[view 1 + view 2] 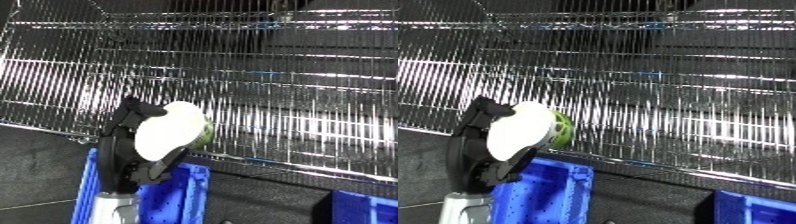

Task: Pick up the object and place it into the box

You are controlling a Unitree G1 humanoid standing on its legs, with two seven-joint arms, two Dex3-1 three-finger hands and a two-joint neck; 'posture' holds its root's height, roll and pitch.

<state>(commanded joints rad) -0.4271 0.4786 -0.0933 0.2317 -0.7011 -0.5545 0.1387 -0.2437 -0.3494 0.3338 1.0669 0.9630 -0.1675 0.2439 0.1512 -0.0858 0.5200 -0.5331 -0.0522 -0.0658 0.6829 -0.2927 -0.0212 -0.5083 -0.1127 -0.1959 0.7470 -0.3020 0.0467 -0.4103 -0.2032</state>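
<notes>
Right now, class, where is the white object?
In the left eye view, lower left: the object is held in the left hand, above the blue bin, before the wire rack.

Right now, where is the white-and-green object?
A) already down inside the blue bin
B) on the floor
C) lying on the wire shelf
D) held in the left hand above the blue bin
D: the left hand has its black fingers curled round the white-and-green object, raised over the blue bin in front of the wire shelf.

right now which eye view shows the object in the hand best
The right eye view: the white-topped object shows more of its green side beside the left hand, above the blue bin. The left eye view shows the same object, with only a thinner green edge visible.
</notes>
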